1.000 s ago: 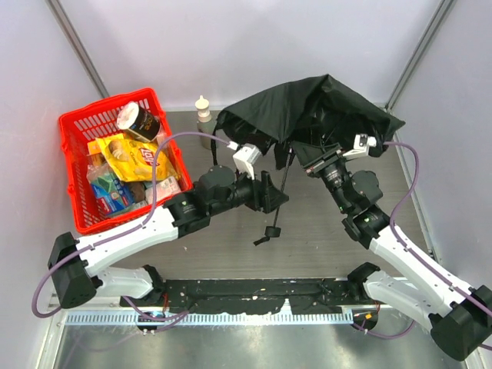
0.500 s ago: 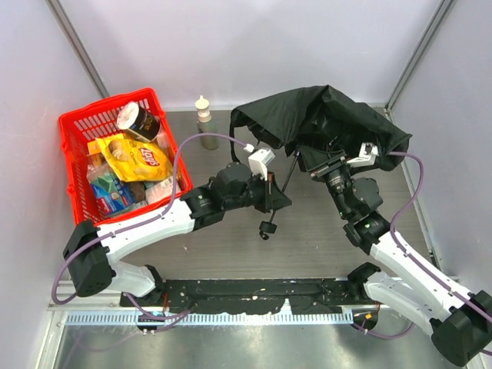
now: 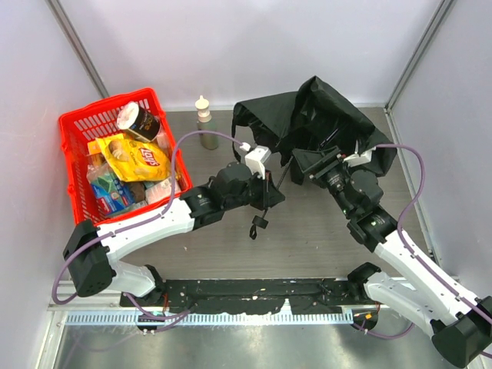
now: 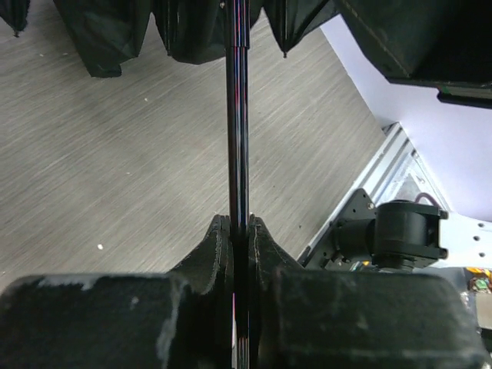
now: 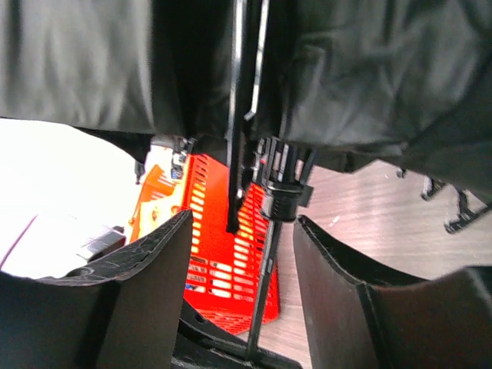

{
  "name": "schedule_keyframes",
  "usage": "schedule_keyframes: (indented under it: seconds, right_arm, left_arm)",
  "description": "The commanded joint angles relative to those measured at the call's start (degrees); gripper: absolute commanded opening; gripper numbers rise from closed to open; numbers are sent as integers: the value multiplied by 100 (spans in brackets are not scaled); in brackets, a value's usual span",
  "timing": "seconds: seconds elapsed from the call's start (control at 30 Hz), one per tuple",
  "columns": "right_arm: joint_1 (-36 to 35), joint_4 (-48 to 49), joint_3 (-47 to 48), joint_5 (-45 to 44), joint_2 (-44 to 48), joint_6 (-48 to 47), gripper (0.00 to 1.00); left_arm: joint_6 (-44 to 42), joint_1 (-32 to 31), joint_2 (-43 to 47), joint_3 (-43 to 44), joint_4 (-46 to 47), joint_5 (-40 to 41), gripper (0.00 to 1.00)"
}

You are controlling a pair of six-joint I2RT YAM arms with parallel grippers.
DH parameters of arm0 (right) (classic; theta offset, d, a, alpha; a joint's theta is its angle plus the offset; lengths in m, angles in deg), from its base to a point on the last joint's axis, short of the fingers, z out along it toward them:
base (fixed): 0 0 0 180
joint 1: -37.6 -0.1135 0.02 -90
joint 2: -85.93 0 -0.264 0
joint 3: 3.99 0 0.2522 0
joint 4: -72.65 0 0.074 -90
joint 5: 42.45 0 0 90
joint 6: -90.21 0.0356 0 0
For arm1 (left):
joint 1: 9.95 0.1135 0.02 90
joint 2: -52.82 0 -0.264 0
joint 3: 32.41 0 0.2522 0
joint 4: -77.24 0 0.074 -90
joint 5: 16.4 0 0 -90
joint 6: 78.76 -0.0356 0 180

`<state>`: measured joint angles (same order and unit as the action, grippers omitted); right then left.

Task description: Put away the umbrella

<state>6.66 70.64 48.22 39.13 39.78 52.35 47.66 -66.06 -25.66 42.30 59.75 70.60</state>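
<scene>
The umbrella's crumpled black canopy hangs half collapsed over the back right of the table. Its thin shaft slants down towards the left. My left gripper is shut on that shaft, and the small handle with its wrist loop dangles just below the grip. In the left wrist view the shaft runs straight up from between the left gripper's pressed jaws to the canopy. My right gripper stands open under the canopy. The black runner and the shaft lie between its spread jaws, touching neither.
A red basket full of snack bags and a tin stands at the left, also behind the shaft in the right wrist view. A small bottle stands upright at the back, between basket and canopy. Walls close in on three sides.
My left gripper has closed on the shaft. The right gripper has opened and let go under the canopy. The canopy has folded in further and the handle has drifted slightly left.
</scene>
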Motion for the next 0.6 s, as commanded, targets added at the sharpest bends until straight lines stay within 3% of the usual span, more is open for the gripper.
schedule_keyframes:
  seconds: [0.0,0.13,0.17,0.23,0.43,0.57]
  right_arm:
    - [-26,-734,399,-106,27,305,62]
    - [-53,-1140,434,-458,194,779,68]
    - [-44,-1122,504,-441,125,798,77]
    - [-53,-1305,836,-397,-147,745,78]
    - [-88,-1394,1304,-879,-833,710,75]
    - [-79,-958,1384,-635,-1185,911,69]
  left_arm:
    - [-338,22,148,330,539,511,0]
    - [-320,22,105,339,531,722,0]
    - [-320,22,70,347,513,722,0]
    - [-311,13,8,356,522,653,0]
    - [-268,13,-45,339,575,468,0]
    - [-320,13,34,260,514,441,0]
